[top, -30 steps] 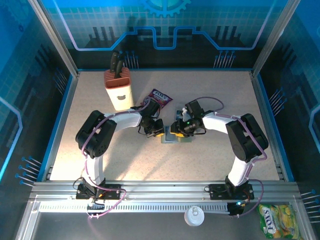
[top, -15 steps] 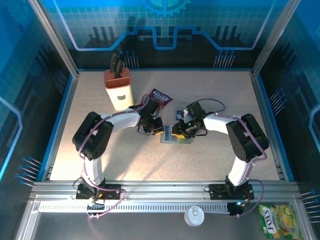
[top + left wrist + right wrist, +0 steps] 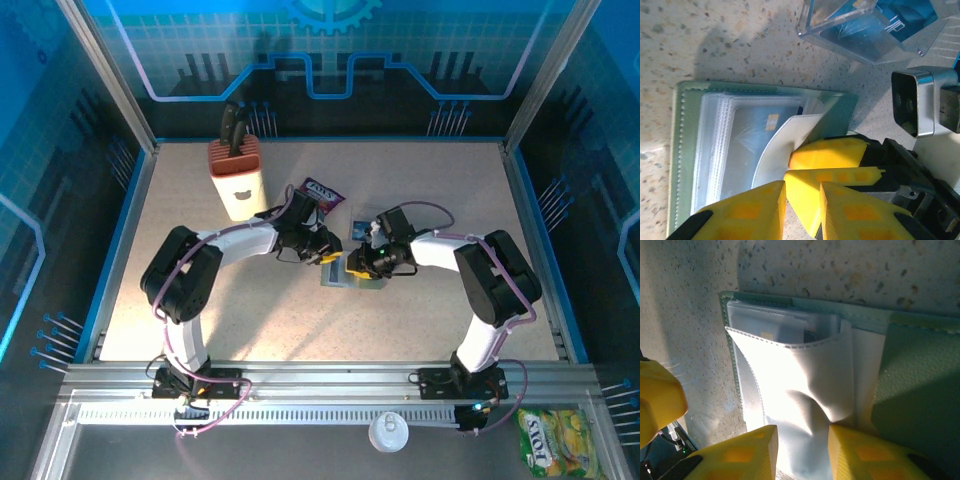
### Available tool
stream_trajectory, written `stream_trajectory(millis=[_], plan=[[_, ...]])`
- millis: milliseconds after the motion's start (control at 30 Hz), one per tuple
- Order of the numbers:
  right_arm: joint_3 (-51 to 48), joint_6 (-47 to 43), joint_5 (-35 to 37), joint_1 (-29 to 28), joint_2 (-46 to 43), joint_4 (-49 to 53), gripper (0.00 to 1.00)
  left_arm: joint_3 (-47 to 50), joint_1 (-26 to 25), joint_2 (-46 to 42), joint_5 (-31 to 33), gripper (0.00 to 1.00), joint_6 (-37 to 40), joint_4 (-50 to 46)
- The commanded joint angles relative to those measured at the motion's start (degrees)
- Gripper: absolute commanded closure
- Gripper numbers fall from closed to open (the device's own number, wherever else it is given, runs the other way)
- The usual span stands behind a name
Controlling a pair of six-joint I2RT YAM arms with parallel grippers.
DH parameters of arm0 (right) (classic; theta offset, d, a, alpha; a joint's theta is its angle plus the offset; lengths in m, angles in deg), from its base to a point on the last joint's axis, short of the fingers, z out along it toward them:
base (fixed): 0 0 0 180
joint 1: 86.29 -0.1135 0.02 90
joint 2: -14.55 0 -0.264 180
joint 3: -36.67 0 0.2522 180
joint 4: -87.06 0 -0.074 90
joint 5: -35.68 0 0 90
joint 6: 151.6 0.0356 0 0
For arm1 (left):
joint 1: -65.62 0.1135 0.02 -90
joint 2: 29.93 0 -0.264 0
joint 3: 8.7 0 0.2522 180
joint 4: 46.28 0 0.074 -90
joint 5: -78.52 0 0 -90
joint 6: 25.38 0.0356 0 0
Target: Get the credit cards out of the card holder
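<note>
Grey-green card holder (image 3: pixel 682 150) lies opened flat, long axis crosswise on table (image 3: pixel 250 310).

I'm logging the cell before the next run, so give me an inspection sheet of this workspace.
Surface: speckled table, no spills seen.
Job's things: card holder lying open, one chip card inside its clear sleeves.
Clutter: knife block, purple snack packet, clear box.
Grippers: right gripper jaws apart at the holder's white flap; left gripper jaws slightly apart beside it.
Cables: purple cables, looped loosely above the table.
Surroundings: blue panels; white lid, yellow packet on front ledge.
</note>
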Motion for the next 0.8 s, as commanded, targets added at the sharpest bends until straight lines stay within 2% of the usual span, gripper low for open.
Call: stream_trajectory(millis=[0,300,533,767], plan=[[-1.7,1.5,-0.6,0.8,-0.8,-0.8,0.67,1.5,0.2,2.0,-3.4,0.74,-2.2,2.7],[-2.2,1.9,-1.2,0.9,-0.7,-1.6,0.71,1.6,0.0,4.4,-3.6,0.74,-3.0,1.2],[-2.3,1.9,-1.3,0.9,-0.9,-1.6,0.72,1.1,-0.2,5.4,-3.2,0.69,-3.0,0.6],[-2.8,2.3,-1.2,0.9,-1.2,-2.1,0.74,2.0,-0.3,6.4,-4.2,0.70,-4.5,3.3]])
